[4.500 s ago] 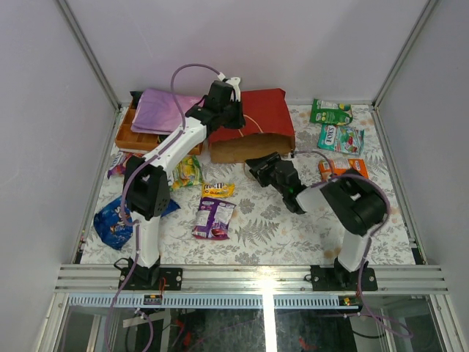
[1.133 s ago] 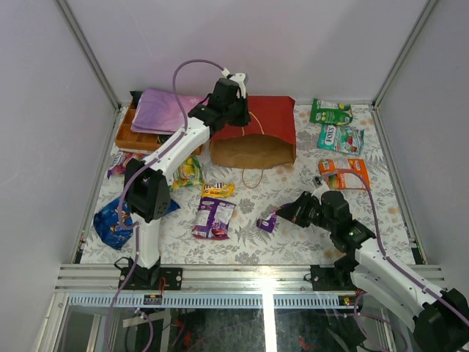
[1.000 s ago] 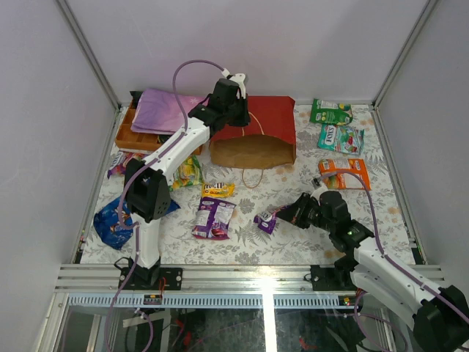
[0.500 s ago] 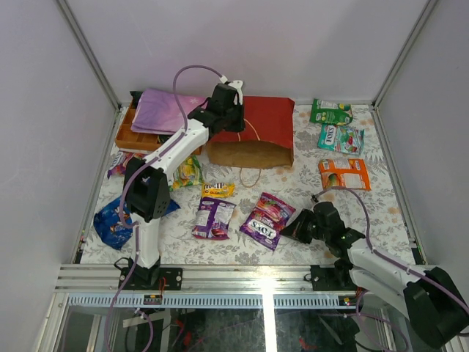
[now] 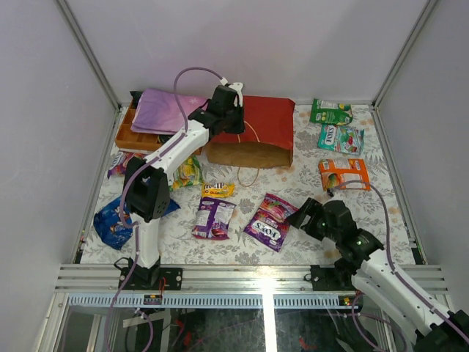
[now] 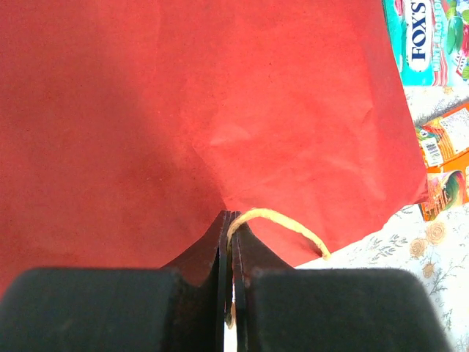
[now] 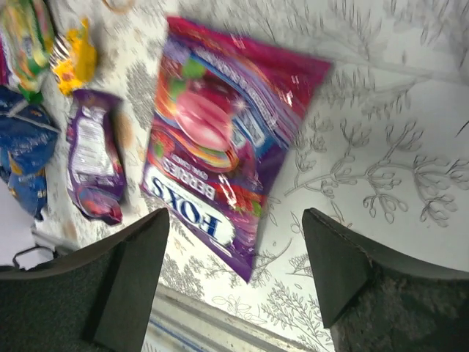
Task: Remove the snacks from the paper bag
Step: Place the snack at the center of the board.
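Fox's Berries packet (image 7: 220, 161) lies flat on tablecloth (image 7: 381, 147) w/ right gripper (image 7: 234, 216) spread wide open just by it; left gripper (image 6: 231, 220) pinched tight on cord handle (image 6: 282, 218) of red paper bag (image 6: 183, 110).

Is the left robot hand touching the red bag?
Touching. The left wrist view shows the left gripper shut on the yellow cord handle of the red bag, with the red paper pressed right up against its tips.
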